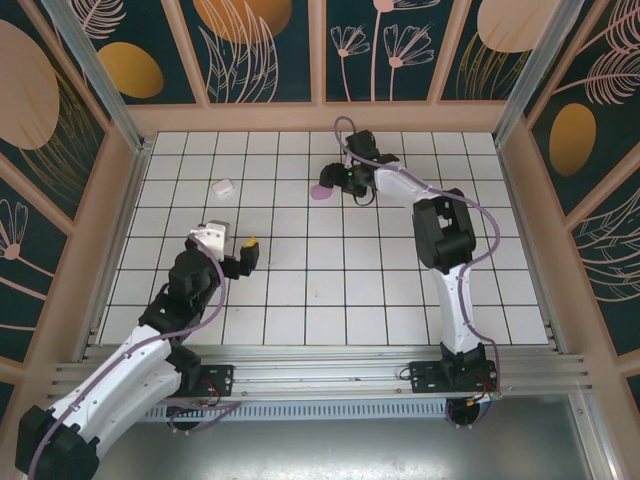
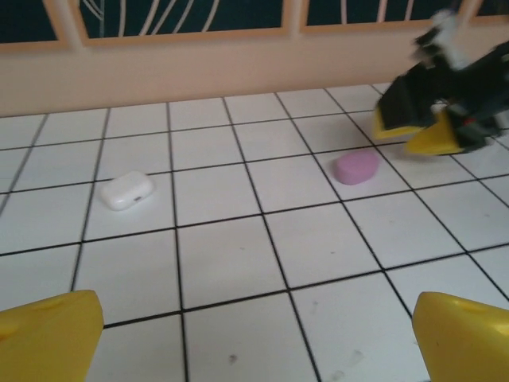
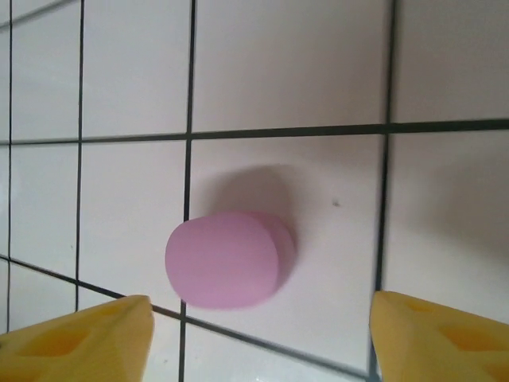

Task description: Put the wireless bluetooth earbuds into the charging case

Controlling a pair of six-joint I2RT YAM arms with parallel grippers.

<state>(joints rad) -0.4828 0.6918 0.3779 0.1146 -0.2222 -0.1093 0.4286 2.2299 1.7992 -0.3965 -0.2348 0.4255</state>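
On the tiled table (image 1: 400, 300), the first charging case (image 1: 222, 186) lies at ten o'clock from centre and the second charging case (image 1: 322, 192) at twelve, well apart. The right gripper (image 1: 340, 183) sits just at three o'clock of the second charging case. The left gripper (image 1: 246, 252) is at five o'clock of the first.

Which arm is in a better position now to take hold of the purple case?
Right. The right gripper hangs open right by the purple case, which lies just ahead of its fingers in the right wrist view. The left gripper is open too, but farther off, nearer the white case.
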